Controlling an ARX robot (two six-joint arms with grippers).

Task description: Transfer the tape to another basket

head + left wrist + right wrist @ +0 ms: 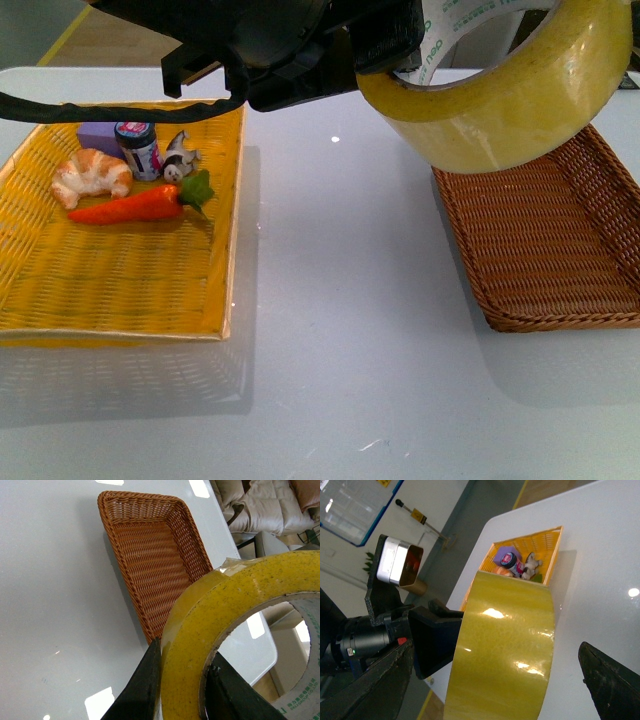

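1. Front view fills its upper right with the tape point(500, 100) - it hangs up in the air close to the camera, clear of the table point(340, 300), and looks to sit over the left rim of the brown basket point(470, 260) rather than over its middle.
2. The left gripper point(182, 690) has it: one dark finger point(140, 690) presses the outside of the roll and the other sits inside the core, so the jaws are pinched on the roll's wall.
3. The right gripper point(492, 680) is spread wide with nothing in it. Its wrist camera sees the roll framed between its two fingers point(607, 675), but I cannot tell whether the roll is really between them or further off.
4. The basket is bare inside. Over on the left, the yellow tray point(120, 280) holds a croissant point(92, 175), a carrot point(135, 205) and a small jar point(138, 148), well apart from the tape.
5. I'd call this the carrying step - lifted, not yet set down. The next move needs the roll gripped by the right jaws, and the left jaws opened. This is a handover to the waiting right gripper.
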